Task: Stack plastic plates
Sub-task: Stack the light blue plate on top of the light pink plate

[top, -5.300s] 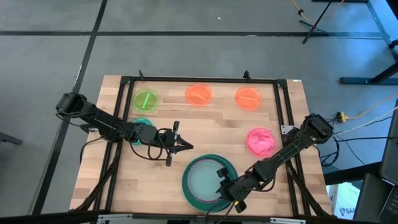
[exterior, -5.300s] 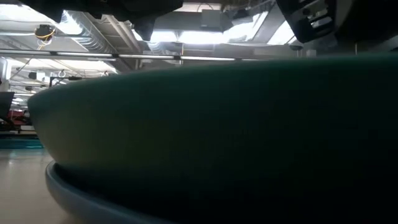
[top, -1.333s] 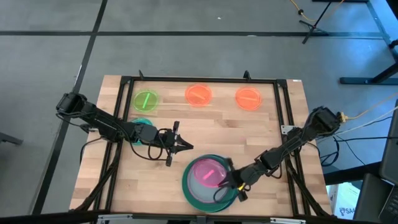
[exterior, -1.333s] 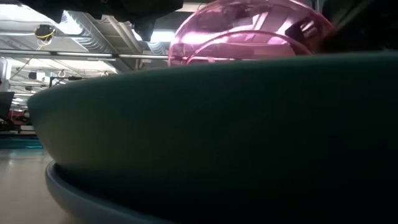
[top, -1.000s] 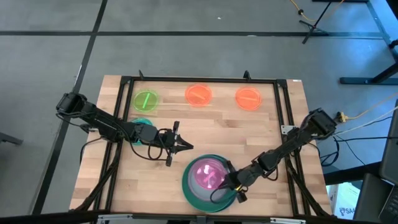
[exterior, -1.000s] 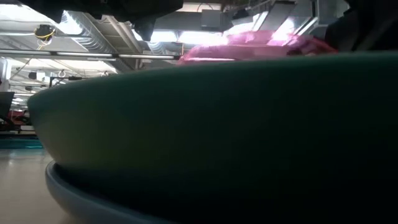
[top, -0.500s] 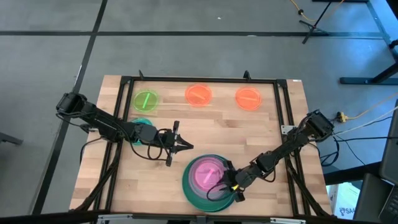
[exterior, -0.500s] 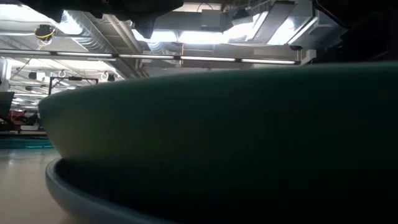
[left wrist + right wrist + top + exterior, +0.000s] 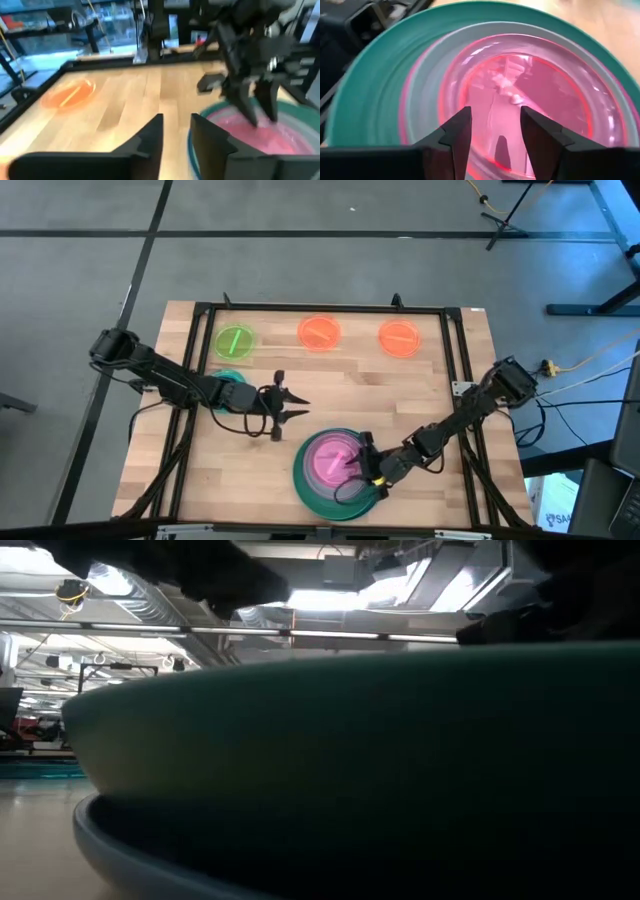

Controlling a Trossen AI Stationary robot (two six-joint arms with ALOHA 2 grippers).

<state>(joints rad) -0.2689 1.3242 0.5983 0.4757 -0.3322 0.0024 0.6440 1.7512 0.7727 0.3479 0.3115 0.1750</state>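
A stack of plates sits near the table's near edge. Its large green plate (image 9: 304,488) (image 9: 350,760) (image 9: 365,75) rests on a bluish rim (image 9: 110,850). Inside lie a pale teal ring (image 9: 427,75) and, on top, a translucent pink plate (image 9: 330,462) (image 9: 520,90) (image 9: 260,137), lying flat. My right gripper (image 9: 362,463) (image 9: 492,125) is open just above the pink plate's right side. My left gripper (image 9: 297,409) (image 9: 176,132) is open, hovering left of and beyond the stack.
Along the far edge lie a neon green plate (image 9: 235,340) and two orange plates (image 9: 320,332) (image 9: 399,337); one orange plate (image 9: 67,94) shows in the left wrist view. A teal plate (image 9: 228,378) lies under the left arm. Bare wood lies between the stack and the far plates.
The pink plate, tilted with one edge raised a second ago, has dropped flat into the stack. My right gripper has drawn slightly toward the far edge, still close over the plate. My left gripper has shifted a little toward the far edge.
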